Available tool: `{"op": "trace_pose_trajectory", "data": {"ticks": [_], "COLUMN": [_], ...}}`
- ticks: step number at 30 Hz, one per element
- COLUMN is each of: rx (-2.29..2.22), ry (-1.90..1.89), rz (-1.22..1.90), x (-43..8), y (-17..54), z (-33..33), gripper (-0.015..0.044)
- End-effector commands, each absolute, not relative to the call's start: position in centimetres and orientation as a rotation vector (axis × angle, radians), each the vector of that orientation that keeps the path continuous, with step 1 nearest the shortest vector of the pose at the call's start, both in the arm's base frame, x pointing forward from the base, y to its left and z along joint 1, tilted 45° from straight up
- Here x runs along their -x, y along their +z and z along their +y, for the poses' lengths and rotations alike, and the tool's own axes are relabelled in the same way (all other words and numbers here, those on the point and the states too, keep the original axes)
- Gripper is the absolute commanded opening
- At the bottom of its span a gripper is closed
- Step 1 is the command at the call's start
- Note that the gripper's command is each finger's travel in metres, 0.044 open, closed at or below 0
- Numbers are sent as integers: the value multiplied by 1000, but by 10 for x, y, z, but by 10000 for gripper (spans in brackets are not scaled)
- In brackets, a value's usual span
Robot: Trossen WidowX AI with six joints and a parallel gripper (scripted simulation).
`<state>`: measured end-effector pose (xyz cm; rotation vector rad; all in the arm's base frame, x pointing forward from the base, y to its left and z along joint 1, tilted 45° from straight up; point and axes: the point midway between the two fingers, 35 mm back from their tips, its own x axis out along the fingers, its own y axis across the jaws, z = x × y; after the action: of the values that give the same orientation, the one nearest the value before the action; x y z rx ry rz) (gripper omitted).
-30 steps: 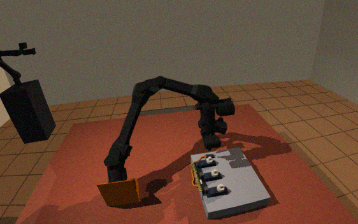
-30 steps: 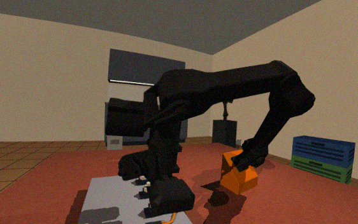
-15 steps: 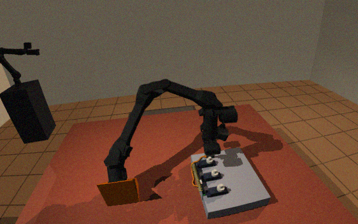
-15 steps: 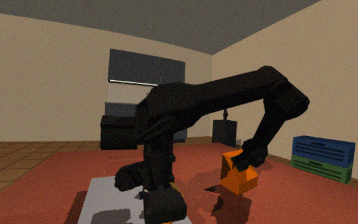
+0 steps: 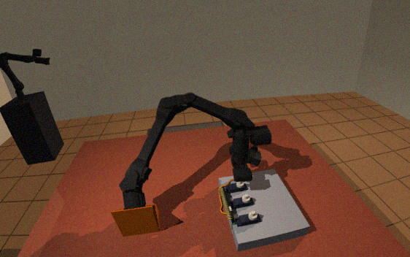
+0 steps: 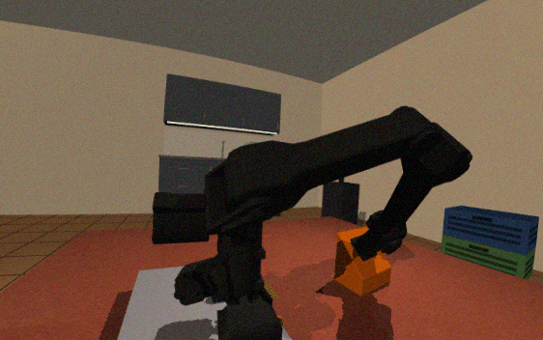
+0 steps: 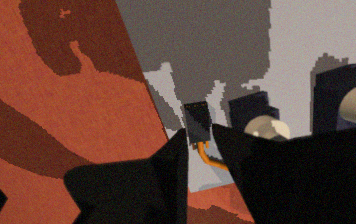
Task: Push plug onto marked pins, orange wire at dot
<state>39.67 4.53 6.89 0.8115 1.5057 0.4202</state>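
Observation:
The grey holder (image 5: pixel 281 212) (image 6: pixel 150 299) (image 7: pixel 300 45) lies on the red mat and carries three dark servos, the nearest to my gripper being the end servo (image 5: pixel 238 186) (image 7: pixel 260 122). The pin row (image 5: pixel 226 204) (image 6: pixel 271 291) runs along its left edge, with the orange lead (image 5: pixel 221 195) (image 7: pixel 211 160) curving beside it. The small dark plug (image 7: pixel 196 121) lies on the holder near that edge. My gripper (image 5: pixel 241 179) (image 7: pixel 198 130) points down over it, fingers partly open on either side of the plug and apart from it. The coloured band and dot are not visible.
The orange arm base (image 5: pixel 136 220) (image 6: pixel 362 270) stands on the red mat (image 5: pixel 182 160) left of the holder. A black box with another small robot arm on it is at the far left. Blue and green crates (image 6: pixel 490 239) stand by the wall.

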Motion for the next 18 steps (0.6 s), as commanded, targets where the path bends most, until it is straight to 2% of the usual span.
{"op": "trace_pose_trajectory", "data": {"ticks": [1, 2, 7, 18], "rx": [-821, -821, -821, -819], "ry": [419, 419, 419, 417], "rz": [1507, 1507, 1507, 1508], "x": [-396, -396, -396, -394], "y": [67, 67, 67, 98], "z": [48, 48, 48, 15], "gripper": [62, 36, 3, 0]}}
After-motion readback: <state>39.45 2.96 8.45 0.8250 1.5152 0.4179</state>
